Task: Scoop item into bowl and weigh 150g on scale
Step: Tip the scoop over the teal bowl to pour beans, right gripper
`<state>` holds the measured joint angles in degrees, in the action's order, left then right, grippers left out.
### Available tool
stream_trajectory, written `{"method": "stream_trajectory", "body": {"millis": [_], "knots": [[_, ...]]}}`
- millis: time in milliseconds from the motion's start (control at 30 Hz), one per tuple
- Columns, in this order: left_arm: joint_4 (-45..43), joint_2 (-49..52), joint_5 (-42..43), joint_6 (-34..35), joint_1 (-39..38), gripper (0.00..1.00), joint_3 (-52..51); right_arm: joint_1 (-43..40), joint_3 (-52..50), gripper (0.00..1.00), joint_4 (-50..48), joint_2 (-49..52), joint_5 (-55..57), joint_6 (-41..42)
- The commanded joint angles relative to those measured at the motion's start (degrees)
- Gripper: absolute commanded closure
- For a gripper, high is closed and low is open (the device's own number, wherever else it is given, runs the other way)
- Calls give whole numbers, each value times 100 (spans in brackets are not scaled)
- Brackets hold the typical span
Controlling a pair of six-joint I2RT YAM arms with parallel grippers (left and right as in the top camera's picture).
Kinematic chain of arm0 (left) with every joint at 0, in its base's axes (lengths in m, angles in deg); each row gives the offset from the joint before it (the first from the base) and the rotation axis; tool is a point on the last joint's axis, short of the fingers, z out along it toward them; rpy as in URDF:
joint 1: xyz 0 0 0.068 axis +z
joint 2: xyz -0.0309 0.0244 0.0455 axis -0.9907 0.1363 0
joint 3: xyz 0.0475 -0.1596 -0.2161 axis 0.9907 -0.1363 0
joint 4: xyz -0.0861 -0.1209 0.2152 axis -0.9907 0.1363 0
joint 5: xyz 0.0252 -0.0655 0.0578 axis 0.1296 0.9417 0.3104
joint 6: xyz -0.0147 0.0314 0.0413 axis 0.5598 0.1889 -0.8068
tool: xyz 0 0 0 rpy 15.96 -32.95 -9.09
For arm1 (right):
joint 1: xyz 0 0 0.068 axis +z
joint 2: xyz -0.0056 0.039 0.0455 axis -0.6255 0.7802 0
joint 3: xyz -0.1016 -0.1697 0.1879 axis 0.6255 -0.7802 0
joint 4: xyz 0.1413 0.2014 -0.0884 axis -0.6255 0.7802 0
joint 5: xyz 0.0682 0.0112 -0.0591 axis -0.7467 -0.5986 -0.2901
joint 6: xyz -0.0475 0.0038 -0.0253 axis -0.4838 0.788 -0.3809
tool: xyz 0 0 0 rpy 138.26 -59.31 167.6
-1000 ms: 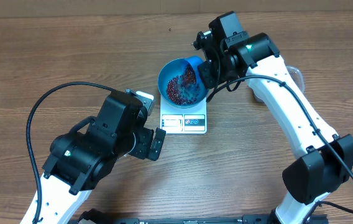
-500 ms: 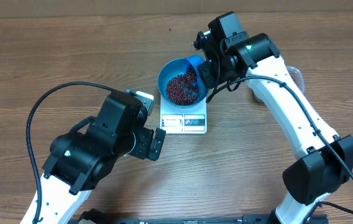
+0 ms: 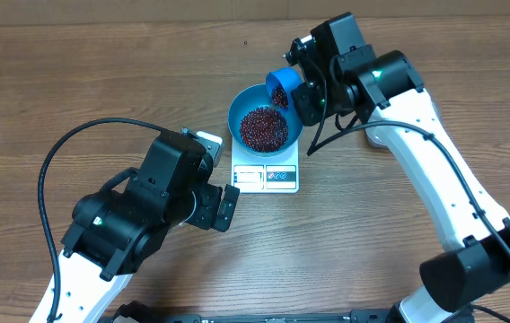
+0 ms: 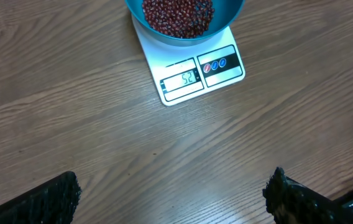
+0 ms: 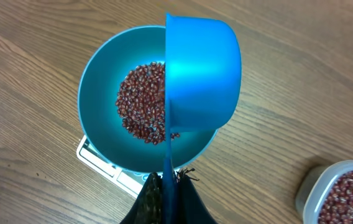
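Beans [image 3: 264, 131] lie in the bowl [image 3: 236, 117], which hides the scale's [image 3: 277, 178] rear; open bench [image 3: 327, 242] stretches toward 6 o'clock. The right gripper's [image 5: 164, 186] jaws pinch the blue scoop [image 3: 282, 86] at the bowl's 2 o'clock rim. The left gripper's [image 4: 173, 199] jaws gape empty, and the display [image 4: 187, 78] perhaps reads 52.

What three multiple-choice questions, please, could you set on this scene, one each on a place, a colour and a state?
1. Where does the teal bowl stand?
A. on the white kitchen scale
B. on the table
C. inside the clear tub

2. What colour is the scoop in the right gripper?
A. red
B. white
C. bright blue

3. How is the left gripper?
A. shut on the scoop
B. open and empty
C. shut on the teal bowl

Answers:
1 A, the scale's display juts out from under the bowl.
2 C, the right wrist view shows it bright blue, gripped by its handle.
3 B, its jaws stand wide apart with nothing between them.
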<state>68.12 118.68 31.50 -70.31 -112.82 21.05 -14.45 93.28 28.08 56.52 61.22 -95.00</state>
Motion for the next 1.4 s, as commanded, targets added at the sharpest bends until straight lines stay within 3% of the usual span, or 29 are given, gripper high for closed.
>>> {"method": "stream_trajectory", "body": {"millis": [0, 267, 1367], "knots": [[-20, -74, 0, 83, 26, 1, 127, 192, 184, 96, 2, -195, 348, -120], [-20, -74, 2, 83, 26, 1, 127, 664, 181, 96, 149, -195, 1360, -249], [-20, -74, 0, 83, 26, 1, 127, 988, 177, 96, 105, -192, 1641, -424]]}}
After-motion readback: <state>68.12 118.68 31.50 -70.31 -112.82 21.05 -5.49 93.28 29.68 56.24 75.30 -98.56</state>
